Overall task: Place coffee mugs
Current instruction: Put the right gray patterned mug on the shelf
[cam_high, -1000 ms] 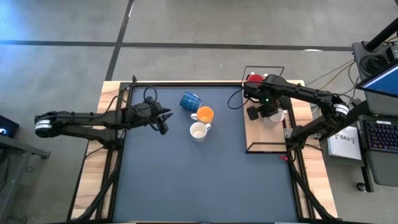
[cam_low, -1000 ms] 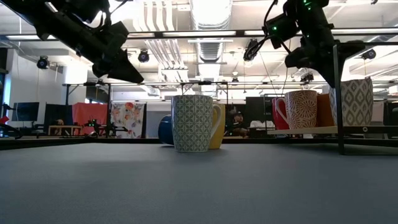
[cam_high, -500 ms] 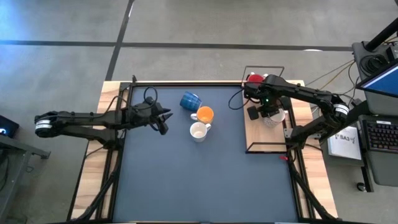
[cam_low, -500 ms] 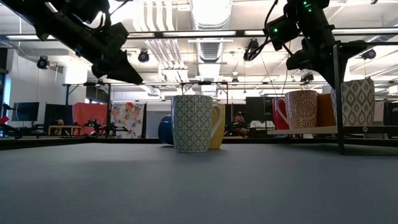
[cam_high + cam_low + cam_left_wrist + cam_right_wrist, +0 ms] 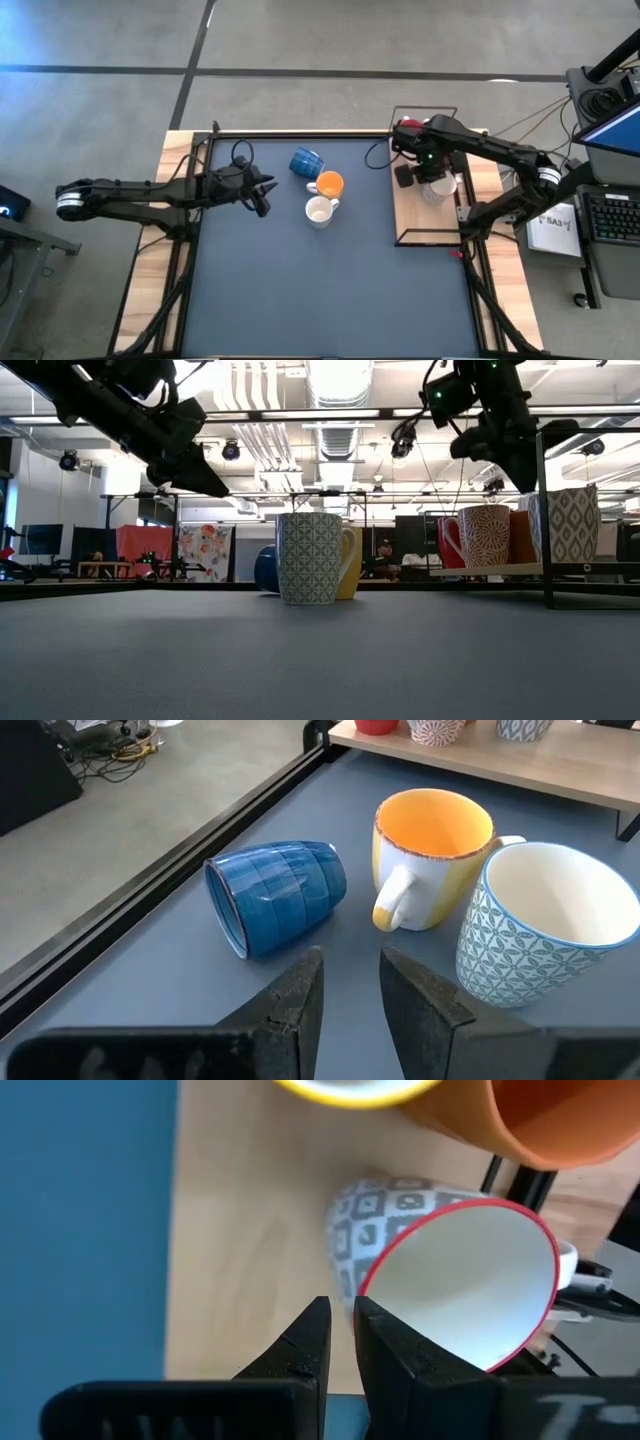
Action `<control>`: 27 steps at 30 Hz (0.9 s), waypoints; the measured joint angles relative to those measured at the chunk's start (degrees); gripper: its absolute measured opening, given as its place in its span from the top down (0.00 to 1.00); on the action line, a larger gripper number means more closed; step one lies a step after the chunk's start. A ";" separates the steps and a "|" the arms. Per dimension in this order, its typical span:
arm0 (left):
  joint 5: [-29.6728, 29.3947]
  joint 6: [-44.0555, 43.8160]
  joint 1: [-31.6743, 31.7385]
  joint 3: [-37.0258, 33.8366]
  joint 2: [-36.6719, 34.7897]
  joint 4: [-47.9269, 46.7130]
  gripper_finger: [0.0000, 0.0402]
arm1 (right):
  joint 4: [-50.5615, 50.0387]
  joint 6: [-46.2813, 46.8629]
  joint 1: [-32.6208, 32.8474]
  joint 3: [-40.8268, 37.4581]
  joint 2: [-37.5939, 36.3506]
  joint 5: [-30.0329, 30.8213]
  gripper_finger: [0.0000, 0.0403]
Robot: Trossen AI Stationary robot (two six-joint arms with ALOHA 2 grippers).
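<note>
On the blue table mat, a blue mug (image 5: pixel 306 162) lies on its side, while an orange mug (image 5: pixel 329 184) and a white teal-patterned mug (image 5: pixel 319 211) stand upright. My left gripper (image 5: pixel 350 970) hovers open to their left, pointing at them. On the wooden shelf (image 5: pixel 425 215) at the right stand a red mug (image 5: pixel 408 126), more mugs, and a grey-diamond mug with a red rim (image 5: pixel 450 1280). My right gripper (image 5: pixel 340 1325) points down just above that rim. Its fingers stand a narrow gap apart with nothing between them.
A black wire frame (image 5: pixel 398 175) surrounds the shelf, and one of its posts (image 5: pixel 545 510) stands beside my right gripper. An orange mug (image 5: pixel 550 1120) stands close to the grey-diamond one. The near half of the mat (image 5: pixel 330 300) is bare.
My right gripper has risen a little above the mugs on the shelf. My left arm has kept still.
</note>
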 joint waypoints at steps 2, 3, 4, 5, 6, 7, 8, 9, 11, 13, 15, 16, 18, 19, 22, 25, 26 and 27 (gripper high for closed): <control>0.00 0.00 0.02 0.00 0.00 0.00 0.79 | 0.02 -0.07 0.00 1.51 0.00 0.02 0.90; 0.01 0.00 0.00 0.00 0.00 0.00 0.79 | 0.04 -0.10 0.00 2.16 0.00 0.14 0.90; 0.00 0.00 0.00 0.02 0.00 0.00 0.79 | 0.04 -0.09 0.00 2.72 0.00 0.33 0.90; -0.01 0.00 0.01 0.02 0.00 0.02 0.79 | 0.02 -0.11 0.00 3.21 0.00 0.41 0.90; -0.01 0.00 0.02 0.02 0.00 0.07 0.79 | 0.00 -0.11 0.00 3.69 0.00 0.41 0.90; -0.01 0.00 0.02 0.02 0.00 0.09 0.79 | 0.07 -0.13 0.00 4.13 0.00 0.41 0.90; -0.01 0.00 0.00 0.02 0.00 0.09 0.79 | 0.42 -0.14 0.04 4.50 0.00 0.39 0.90; -0.01 0.00 0.01 0.02 0.00 0.11 0.79 | 0.98 -0.46 0.29 4.73 -0.02 0.31 0.90; -0.01 0.00 0.00 0.02 0.00 0.24 0.79 | 3.68 -1.40 1.34 5.02 -0.04 0.13 0.90; -0.01 -0.17 0.00 0.02 0.00 0.34 0.79 | 6.94 -2.85 2.73 5.09 -0.04 -0.08 0.90; -0.01 -0.48 0.02 0.02 0.00 0.44 0.79 | 9.14 -4.48 4.00 4.83 -0.04 -0.09 0.90; 0.01 -0.79 0.00 0.02 0.00 0.43 0.79 | 9.15 -5.08 4.46 4.63 -0.04 -0.07 0.90; -0.01 -0.96 0.00 0.02 0.00 0.38 0.79 | 8.33 -5.43 5.07 4.07 -0.04 -0.02 0.90; -0.01 -1.02 0.00 0.02 0.00 0.25 0.79 | 7.74 -5.26 5.27 3.84 -0.04 -0.02 0.90; 0.00 -1.07 0.00 0.26 0.00 0.39 0.79 | 4.49 -3.84 5.42 2.83 -0.04 0.22 0.91; -0.01 -1.09 0.02 0.27 0.02 0.37 0.79 | 2.85 -2.50 5.55 1.11 -0.04 0.43 0.91; 0.00 -1.09 0.01 0.28 0.09 0.39 0.79 | 2.46 -2.47 5.55 0.53 -0.04 0.43 0.91; -0.01 -1.09 0.00 0.28 0.11 0.37 0.79 | 2.14 -2.47 5.55 0.02 -0.04 0.45 0.91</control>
